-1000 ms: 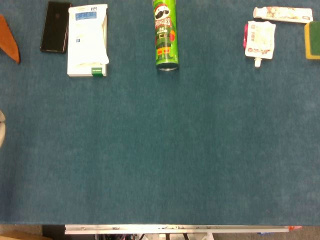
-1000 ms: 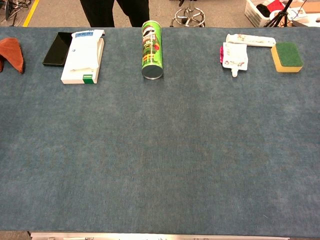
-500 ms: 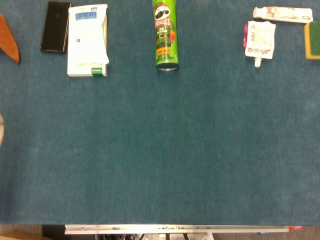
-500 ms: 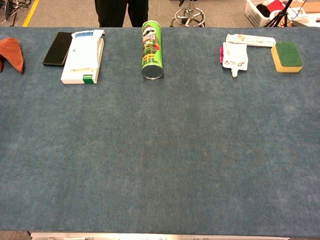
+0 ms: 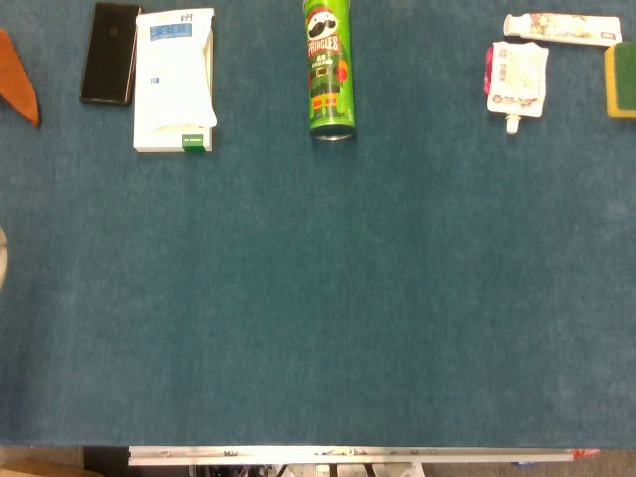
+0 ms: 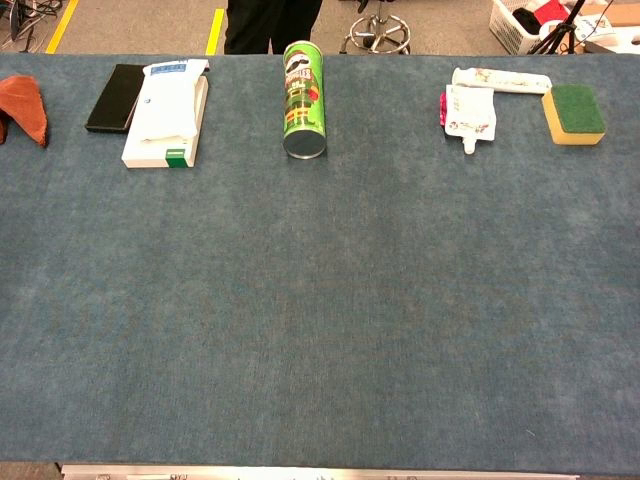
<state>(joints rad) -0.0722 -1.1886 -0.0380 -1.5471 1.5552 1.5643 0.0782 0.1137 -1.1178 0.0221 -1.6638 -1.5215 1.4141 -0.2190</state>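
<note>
I cannot tell whether any of a hand shows in the head view, and there is no hand in the chest view. A green Pringles can lies on its side at the back middle of the blue table. To its left sit a white box with a green tab and a black phone. At the back right lie a white spout pouch, a toothpaste tube and a green-and-yellow sponge.
A brown cloth lies at the far left. A pale sliver touches the left edge of the head view; I cannot tell what it is. A person's legs stand behind the table. The table's metal front edge runs along the bottom.
The person behind the table has stepped to the right. The pale sliver at the left edge of the head view has shrunk. The objects on the table have not moved.
</note>
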